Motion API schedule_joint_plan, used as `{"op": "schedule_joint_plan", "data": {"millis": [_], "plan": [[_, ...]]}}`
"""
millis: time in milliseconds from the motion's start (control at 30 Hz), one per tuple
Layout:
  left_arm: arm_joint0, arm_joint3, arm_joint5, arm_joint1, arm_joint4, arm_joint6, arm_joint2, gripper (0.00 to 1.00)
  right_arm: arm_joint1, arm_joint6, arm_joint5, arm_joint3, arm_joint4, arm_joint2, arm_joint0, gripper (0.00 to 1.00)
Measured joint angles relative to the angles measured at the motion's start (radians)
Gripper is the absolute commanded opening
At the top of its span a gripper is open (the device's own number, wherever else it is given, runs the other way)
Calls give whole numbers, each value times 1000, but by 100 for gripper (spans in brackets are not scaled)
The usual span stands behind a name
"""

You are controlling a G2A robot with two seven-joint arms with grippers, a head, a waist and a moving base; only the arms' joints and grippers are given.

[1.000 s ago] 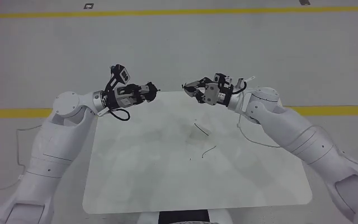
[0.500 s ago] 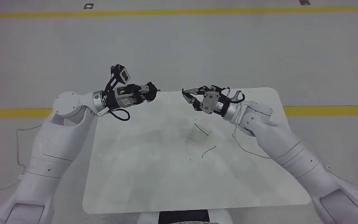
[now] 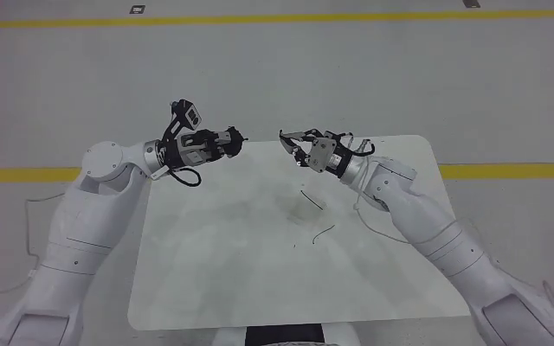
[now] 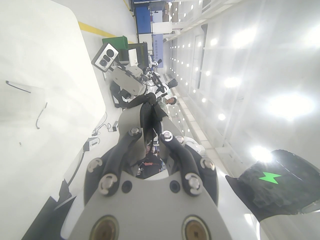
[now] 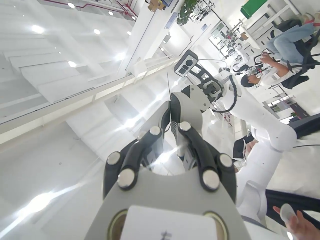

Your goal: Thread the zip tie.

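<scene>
One table (image 3: 415, 285) bears two loose black zip ties, a straight tie (image 3: 312, 201) and a curved tie (image 3: 324, 231), plus one tiny dark speck (image 3: 294, 246), possibly a clipped scrap. A third tie (image 5: 169, 88) sits in the right gripper (image 5: 170, 108). With the left gripper (image 3: 240, 141), that makes two grippers.

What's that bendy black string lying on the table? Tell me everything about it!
That is a curved zip tie, a very thin, dark strip that looks like plastic. It lies flat on the white table, bent in a gentle curve, and nothing touches it. A straighter tie lies close by but apart from it, and a tiny dark bit sits near its other side.
</scene>
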Motion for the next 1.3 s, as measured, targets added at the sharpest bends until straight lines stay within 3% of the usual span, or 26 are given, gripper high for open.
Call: {"op": "schedule_joint_plan", "data": {"millis": [333, 833, 1000, 1133, 1300], "plan": [[0, 0, 0, 0, 0, 0, 0, 0, -11, -20, 0, -28, 0, 42, -38, 0], [0, 0, 0, 0, 0, 0, 0, 0, -74, -100, 0, -44, 0, 116, -108, 0], [1, -1, -1, 0, 1, 1, 0, 0, -77, -106, 0, -45, 0, 119, -110, 0], [24, -19, -39, -1, 37, 49, 11, 0, -77, -106, 0, -45, 0, 119, -110, 0], [53, 2, -143, -8, 59, 84, 34, 0, -77, -106, 0, -45, 0, 119, -110, 0]]}}
